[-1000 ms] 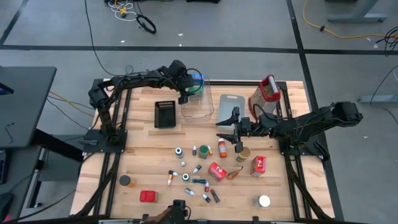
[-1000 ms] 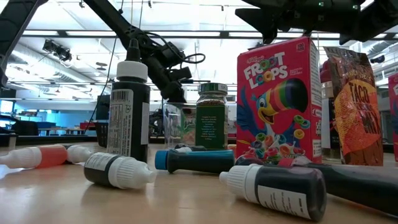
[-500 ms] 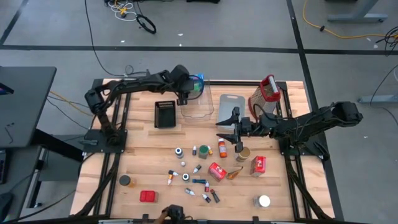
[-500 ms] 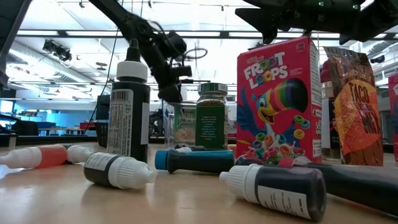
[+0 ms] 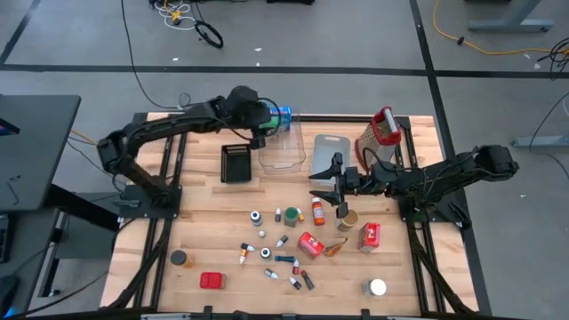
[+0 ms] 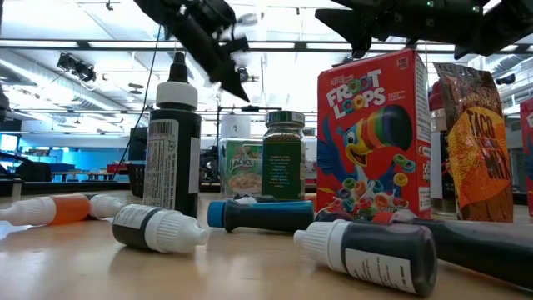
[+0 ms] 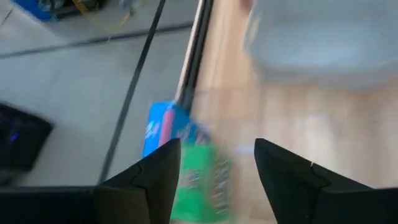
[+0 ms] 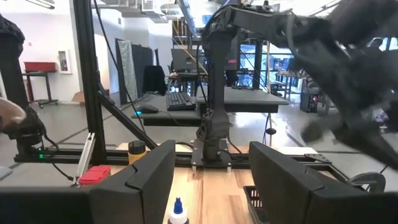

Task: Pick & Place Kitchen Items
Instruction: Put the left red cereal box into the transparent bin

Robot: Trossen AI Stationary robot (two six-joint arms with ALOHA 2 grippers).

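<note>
The wooden bench (image 5: pixel 204 236) stands on a grey floor crossed by dark tape lines; past it the room holds desks and monitors. At the far edge sit a clear bin (image 5: pixel 283 151), a black tray (image 5: pixel 236 164) and a grey-blue tray (image 5: pixel 330 147), probably meant for sorting. The left hand (image 5: pixel 265 120) hangs beside the clear bin's far left corner, fingers parted and empty above a green box and a blue box (image 7: pixel 199 177). The right hand (image 5: pixel 322 184) waits mid-bench, open and empty, above the kitchen items (image 5: pixel 284 238) scattered across the near half.
</note>
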